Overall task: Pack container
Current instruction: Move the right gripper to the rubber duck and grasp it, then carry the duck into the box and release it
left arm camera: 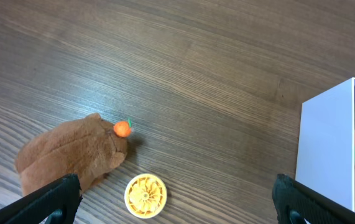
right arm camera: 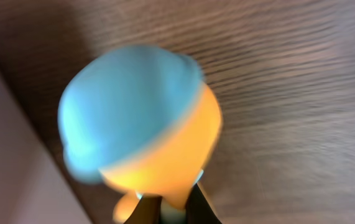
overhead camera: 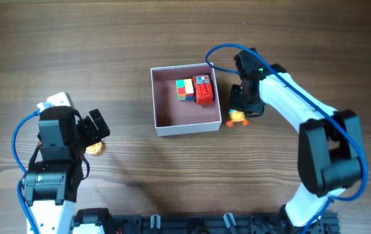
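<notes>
The container (overhead camera: pixel 154 99) is a square white box with a pink inside, at the table's middle. It holds a red block (overhead camera: pixel 203 90) and a multicoloured cube (overhead camera: pixel 184 89). Its white wall shows in the left wrist view (left arm camera: pixel 326 143). My right gripper (overhead camera: pixel 244 106) is shut on a small orange toy with a light blue cap (overhead camera: pixel 237 118), just right of the container's front right corner. The toy (right arm camera: pixel 146 118) fills the blurred right wrist view above the fingers (right arm camera: pixel 174 210). My left gripper (overhead camera: pixel 95 129) is open and empty over a yellow wheel (left arm camera: pixel 145 195).
A brown plush with a small orange fruit (left arm camera: pixel 71 155) lies by the yellow wheel (overhead camera: pixel 95 148) at the left. The right arm's blue cable (overhead camera: pixel 221 49) loops behind the container. A black rail (overhead camera: pixel 191 224) runs along the front edge.
</notes>
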`<action>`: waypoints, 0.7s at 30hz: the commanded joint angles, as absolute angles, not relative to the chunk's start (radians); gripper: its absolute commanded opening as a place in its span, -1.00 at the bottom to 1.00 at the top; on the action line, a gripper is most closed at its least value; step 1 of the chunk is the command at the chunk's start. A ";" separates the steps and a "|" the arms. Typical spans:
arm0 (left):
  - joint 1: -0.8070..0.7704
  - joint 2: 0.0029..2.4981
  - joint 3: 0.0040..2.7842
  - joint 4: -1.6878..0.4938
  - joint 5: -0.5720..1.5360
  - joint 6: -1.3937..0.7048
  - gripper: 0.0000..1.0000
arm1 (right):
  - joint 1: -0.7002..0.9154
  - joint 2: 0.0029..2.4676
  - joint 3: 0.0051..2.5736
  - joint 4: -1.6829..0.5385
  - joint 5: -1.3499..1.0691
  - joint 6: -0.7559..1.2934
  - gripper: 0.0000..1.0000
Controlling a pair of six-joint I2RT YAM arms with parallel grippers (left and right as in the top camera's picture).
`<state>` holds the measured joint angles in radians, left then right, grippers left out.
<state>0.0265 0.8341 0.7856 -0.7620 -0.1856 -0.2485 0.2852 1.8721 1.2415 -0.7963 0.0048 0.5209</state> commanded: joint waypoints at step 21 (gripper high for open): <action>0.033 0.838 0.808 -0.760 -0.168 -0.243 0.99 | 0.678 1.897 1.406 -0.366 0.020 0.628 -0.91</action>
<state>0.0265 0.8341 0.7856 -0.7620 -0.1818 -0.2485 0.6773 1.8500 1.4014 -0.3794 0.0631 0.5549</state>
